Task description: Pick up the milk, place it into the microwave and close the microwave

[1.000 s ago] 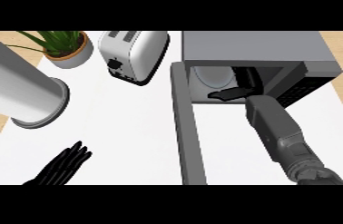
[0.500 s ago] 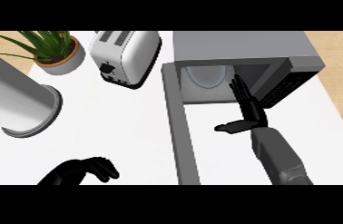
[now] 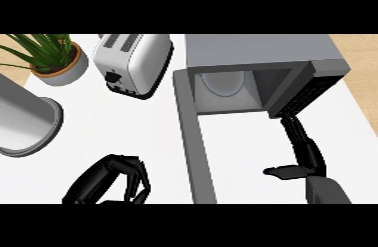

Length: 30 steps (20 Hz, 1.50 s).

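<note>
The grey microwave (image 3: 258,51) stands at the back right with its cavity facing me. Its door (image 3: 196,141) swings out toward me along the cavity's left side. Inside the cavity a pale rounded shape (image 3: 221,83) shows against the back; I cannot tell whether it is the milk. My right hand (image 3: 303,151) is outside the cavity, in front of its right edge, fingers straight and pointing at the dark front panel (image 3: 306,93), thumb out to the left, holding nothing. My left hand (image 3: 111,181) is low on the white counter, left of the door, fingers curled and holding nothing.
A white toaster (image 3: 133,61) stands left of the microwave. A potted plant (image 3: 52,58) is at the back left. A big grey cylinder (image 3: 26,126) stands at the left edge. White counter (image 3: 125,126) lies between the cylinder and the door.
My right hand has drawn back out of the microwave cavity toward me, fingers still straight. My left hand has curled shut and come in toward the door.
</note>
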### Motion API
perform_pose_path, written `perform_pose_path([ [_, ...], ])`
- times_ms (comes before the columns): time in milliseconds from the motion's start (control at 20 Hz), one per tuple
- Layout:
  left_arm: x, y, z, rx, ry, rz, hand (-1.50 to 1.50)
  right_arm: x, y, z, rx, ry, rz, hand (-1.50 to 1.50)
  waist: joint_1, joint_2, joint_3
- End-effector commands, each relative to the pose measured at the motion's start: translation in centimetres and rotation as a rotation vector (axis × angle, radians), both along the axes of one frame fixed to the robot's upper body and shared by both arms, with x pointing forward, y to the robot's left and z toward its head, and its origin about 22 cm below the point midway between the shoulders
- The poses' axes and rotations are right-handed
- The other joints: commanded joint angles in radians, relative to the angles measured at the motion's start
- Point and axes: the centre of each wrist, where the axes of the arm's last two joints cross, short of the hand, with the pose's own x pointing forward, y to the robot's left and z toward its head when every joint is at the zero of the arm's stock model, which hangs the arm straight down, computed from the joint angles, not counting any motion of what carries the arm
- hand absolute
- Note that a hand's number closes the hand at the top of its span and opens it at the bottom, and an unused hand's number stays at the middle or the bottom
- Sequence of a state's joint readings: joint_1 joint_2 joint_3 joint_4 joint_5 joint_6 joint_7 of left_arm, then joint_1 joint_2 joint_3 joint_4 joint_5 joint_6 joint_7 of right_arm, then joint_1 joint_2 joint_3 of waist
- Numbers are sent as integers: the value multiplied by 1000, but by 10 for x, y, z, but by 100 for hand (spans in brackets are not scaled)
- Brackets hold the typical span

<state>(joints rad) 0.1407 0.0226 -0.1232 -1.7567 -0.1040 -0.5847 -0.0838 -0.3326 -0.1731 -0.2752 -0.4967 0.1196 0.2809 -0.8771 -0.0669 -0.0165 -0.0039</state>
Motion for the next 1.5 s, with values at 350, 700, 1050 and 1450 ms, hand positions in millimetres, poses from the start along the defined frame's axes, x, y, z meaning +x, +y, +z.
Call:
perform_pose_path([
  [350,27,-68,-21,93,-90,-91,150,-93,-76,28,63,-79,20,-150,6,7,-1],
  [700,15,-121,-46,73,-43,-204,150,-109,-97,84,74,-192,77,-150,9,13,0],
  [1050,2,-171,-55,109,-9,-201,150,-107,-70,110,190,-241,181,-150,-7,18,0],
  [1450,4,-206,-40,125,-79,-120,150,-94,-48,150,190,-256,314,-150,-57,27,-1],
])
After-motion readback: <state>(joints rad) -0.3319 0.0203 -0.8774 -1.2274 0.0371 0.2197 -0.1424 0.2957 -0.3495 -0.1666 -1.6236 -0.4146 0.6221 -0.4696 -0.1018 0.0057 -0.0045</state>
